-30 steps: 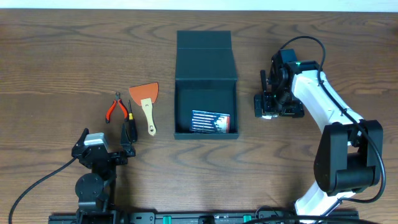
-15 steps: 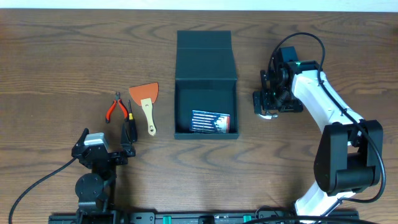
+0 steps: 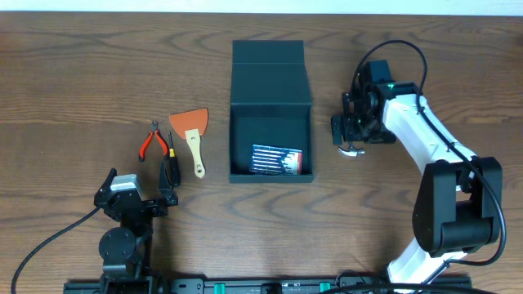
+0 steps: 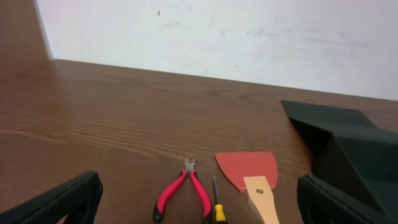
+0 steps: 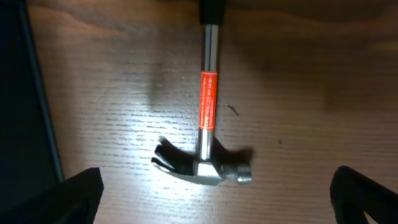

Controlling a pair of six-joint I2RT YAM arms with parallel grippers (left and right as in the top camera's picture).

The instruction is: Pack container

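**A:** The container (image 3: 270, 131), where is it?

**B:** In the middle of the desk (image 3: 82, 82), between the two arms. It stands open, with its flap lid (image 3: 269, 72) laid back flat on the far side.

**A:** Anything inside?

**B:** One flat packet (image 3: 276, 159) printed in red, white and blue. It lies against the near wall, toward the right corner.

**A:** What is closest outside it?

**B:** A hammer (image 5: 208, 112), flat on the desk just beside the right wall and not touching it. It has a steel shaft with an orange label. In the right wrist view the claw head is at the lower end and the black grip runs off the top.

**A:** And the right fingers (image 5: 68, 196)?

**B:** They are spread wide above the hammer, one on each side of it, and hold nothing.

**A:** What is on the other side?

**B:** Left of the container lies a scraper (image 3: 191, 135) with an orange blade and a wooden handle. Beyond it are a yellow-and-black screwdriver (image 3: 171, 159) and red-handled pliers (image 3: 152, 142). The three lie close together, apart from the box.

**A:** And the left fingers (image 4: 62, 202)?

**B:** They are also wide apart and empty. They hover high near the front of the desk, facing those tools and touching none of them.
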